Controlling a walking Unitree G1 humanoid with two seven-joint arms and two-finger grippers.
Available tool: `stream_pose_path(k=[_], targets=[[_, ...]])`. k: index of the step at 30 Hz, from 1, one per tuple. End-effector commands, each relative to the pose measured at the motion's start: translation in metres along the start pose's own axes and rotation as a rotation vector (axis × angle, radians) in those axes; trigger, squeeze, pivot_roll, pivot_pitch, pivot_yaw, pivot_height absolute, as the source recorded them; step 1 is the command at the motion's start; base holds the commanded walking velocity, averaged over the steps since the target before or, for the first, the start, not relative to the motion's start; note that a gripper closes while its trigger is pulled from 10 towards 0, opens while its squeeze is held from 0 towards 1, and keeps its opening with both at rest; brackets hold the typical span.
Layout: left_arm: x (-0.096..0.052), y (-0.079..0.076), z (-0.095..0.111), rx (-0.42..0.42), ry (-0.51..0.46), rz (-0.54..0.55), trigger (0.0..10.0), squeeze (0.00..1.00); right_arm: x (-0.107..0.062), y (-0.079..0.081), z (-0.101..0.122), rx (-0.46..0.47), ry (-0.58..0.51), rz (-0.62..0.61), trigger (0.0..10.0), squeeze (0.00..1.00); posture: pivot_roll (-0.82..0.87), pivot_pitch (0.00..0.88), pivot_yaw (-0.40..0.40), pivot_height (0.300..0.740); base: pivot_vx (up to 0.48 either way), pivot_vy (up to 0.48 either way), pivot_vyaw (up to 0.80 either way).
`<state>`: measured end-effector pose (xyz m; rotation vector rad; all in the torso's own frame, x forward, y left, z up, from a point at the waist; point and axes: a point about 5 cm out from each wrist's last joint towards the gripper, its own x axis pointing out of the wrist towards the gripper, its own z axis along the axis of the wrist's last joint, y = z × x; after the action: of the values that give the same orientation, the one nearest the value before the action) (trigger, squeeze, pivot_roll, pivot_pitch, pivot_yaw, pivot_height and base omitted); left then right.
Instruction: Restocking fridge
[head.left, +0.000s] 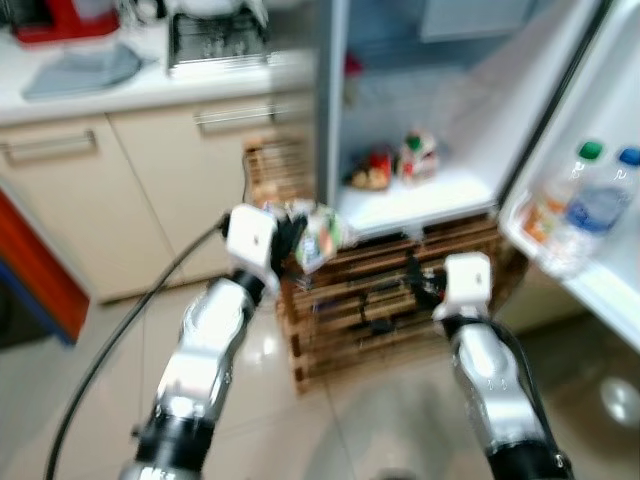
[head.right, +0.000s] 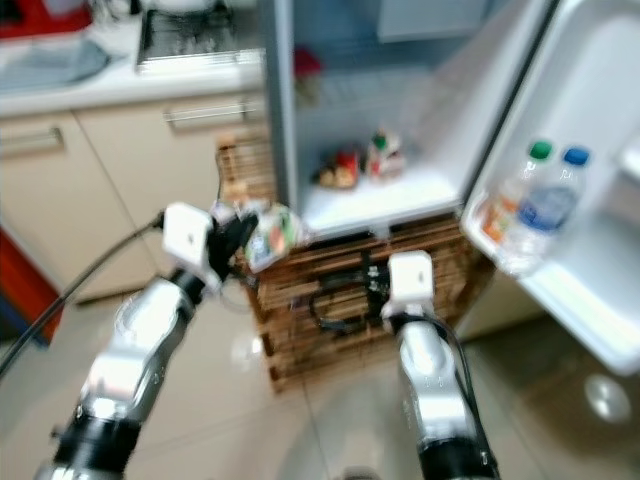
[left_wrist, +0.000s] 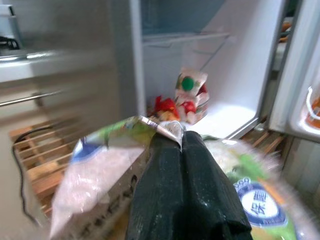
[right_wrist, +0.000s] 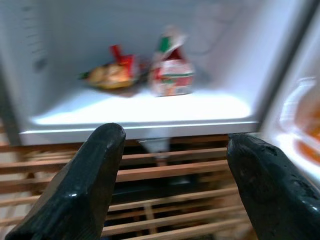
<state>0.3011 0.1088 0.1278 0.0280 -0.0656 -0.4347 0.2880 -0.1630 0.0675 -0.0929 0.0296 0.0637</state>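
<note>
Left wrist view: left gripper (left_wrist: 181, 145) pinching produce bag (left_wrist: 100, 175) by its edge; blurred, may slip. Right gripper (right_wrist: 172, 150) spread, empty.

L arm extended fwd and slightly inward, wrist raised; left end effector (head.left: 292, 240) has both black fingers (left_wrist: 182, 190) pressed together, clamped on a thin edge of packaging. R arm extended fwd at lower height, silver forearm angled up from elbow; right end effector (right_wrist: 172, 165) fingers (right_wrist: 87, 185) spread wide apart, nothing between them.
</note>
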Motion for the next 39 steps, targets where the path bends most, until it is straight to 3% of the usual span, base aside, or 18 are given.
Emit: stream_pose_path(k=[1, 11, 16, 19, 21, 25, 29, 34, 37, 39], targets=[[0.005, 0.007, 0.012, 0.015, -0.039, 0.028, 10.0, 0.0, 0.003, 0.008, 0.003, 0.005, -0.012, 0.014, 10.0, 0.09, -0.14, 0.0, 0.041, 0.74, 0.371, -0.3, -0.77], [0.008, 0.006, 0.013, 0.011, -0.056, 0.021, 10.0, 0.0, 0.0, 0.004, -0.001, 0.0, -0.002, 0.005, 10.0, 0.07, -0.15, 0.0, 0.041, 0.74, 0.372, -0.203, -0.28], [0.008, 0.006, 0.012, -0.002, -0.058, 0.018, 10.0, 0.0, -0.008, -0.01, -0.019, 0.034, 0.088, -0.06, 10.0, 0.07, -0.15, 0.0, 0.039, 0.74, 0.0, 0.0, 0.0], [0.007, 0.007, 0.011, -0.005, -0.054, 0.022, 10.0, 0.0, -0.017, -0.027, -0.033, 0.03, 0.163, -0.146, 10.0, 0.07, -0.15, 0.0, 0.041, 0.74, 0.0, 0.0, 0.0], [0.007, 0.008, 0.011, -0.01, -0.051, 0.021, 10.0, 0.0, -0.021, -0.047, -0.04, -0.026, 0.204, -0.242, 10.0, 0.08, -0.15, 0.0, 0.043, 0.74, 0.0, 0.0, 0.0], [0.007, 0.008, 0.01, -0.01, -0.047, 0.016, 10.0, 0.0, -0.022, -0.06, -0.039, -0.072, 0.209, -0.299, 10.0, 0.07, -0.16, 0.0, 0.049, 0.74, 0.0, 0.0, 0.0], [0.007, 0.007, 0.01, -0.012, -0.045, 0.015, 10.0, 0.0, -0.019, -0.056, -0.033, -0.085, 0.174, -0.271, 10.0, 0.07, -0.16, 0.0, 0.05, 0.74, 0.0, 0.0, 0.0], [0.008, 0.006, 0.007, -0.007, -0.031, 0.008, 10.0, 0.0, -0.013, -0.024, -0.022, -0.08, 0.094, -0.136, 10.0, 0.06, -0.16, 0.0, 0.049, 0.74, 0.0, 0.0, 0.0], [0.008, 0.005, 0.006, -0.004, -0.027, 0.005, 10.0, 0.0, -0.012, -0.02, -0.021, -0.07, 0.084, -0.122, 10.0, 0.06, -0.16, 0.0, 0.049, 0.74, 0.0, 0.0, 0.0], [0.011, 0.005, 0.006, 0.008, -0.02, -0.011, 10.0, 0.0, -0.006, -0.007, -0.011, -0.037, 0.035, -0.073, 10.0, 0.06, -0.16, 0.0, 0.051, 0.74, 0.0, 0.0, 0.0]])
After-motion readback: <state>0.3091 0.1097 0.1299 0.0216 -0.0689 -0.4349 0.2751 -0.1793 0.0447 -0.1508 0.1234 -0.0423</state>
